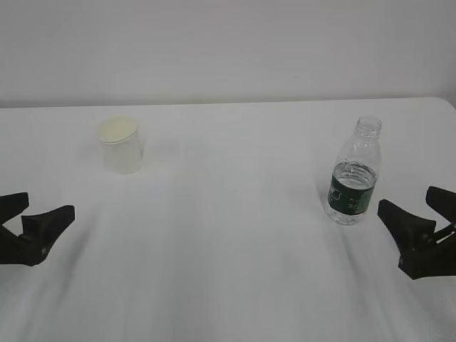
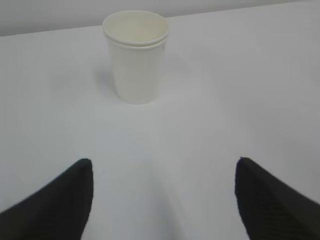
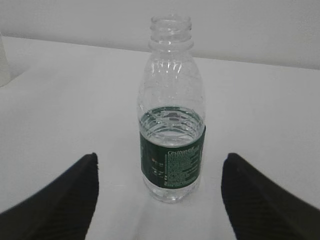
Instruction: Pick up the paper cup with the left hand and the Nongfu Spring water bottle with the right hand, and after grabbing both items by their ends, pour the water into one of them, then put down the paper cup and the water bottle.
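The paper cup (image 1: 121,144) stands upright at the back left of the white table, off-white with a rolled rim. My left gripper (image 1: 50,202) hovers low near the left edge, well short of the cup, open with nothing between its fingers. In the left wrist view the cup (image 2: 136,57) stands ahead of the wide-open left gripper (image 2: 164,161). The Nongfu Spring water bottle (image 1: 354,174) stands upright on the right, uncapped, with water (image 3: 171,122) up to the top of its green label. My right gripper (image 1: 405,197) is open just right of it. Seen from the right wrist, the bottle (image 3: 171,125) stands just beyond the open right gripper (image 3: 161,155).
The white table (image 1: 228,235) runs back to a plain pale wall (image 1: 228,43). The table's far edge lies behind the cup and bottle. A sliver of the cup (image 3: 3,60) shows at the left edge of the right wrist view.
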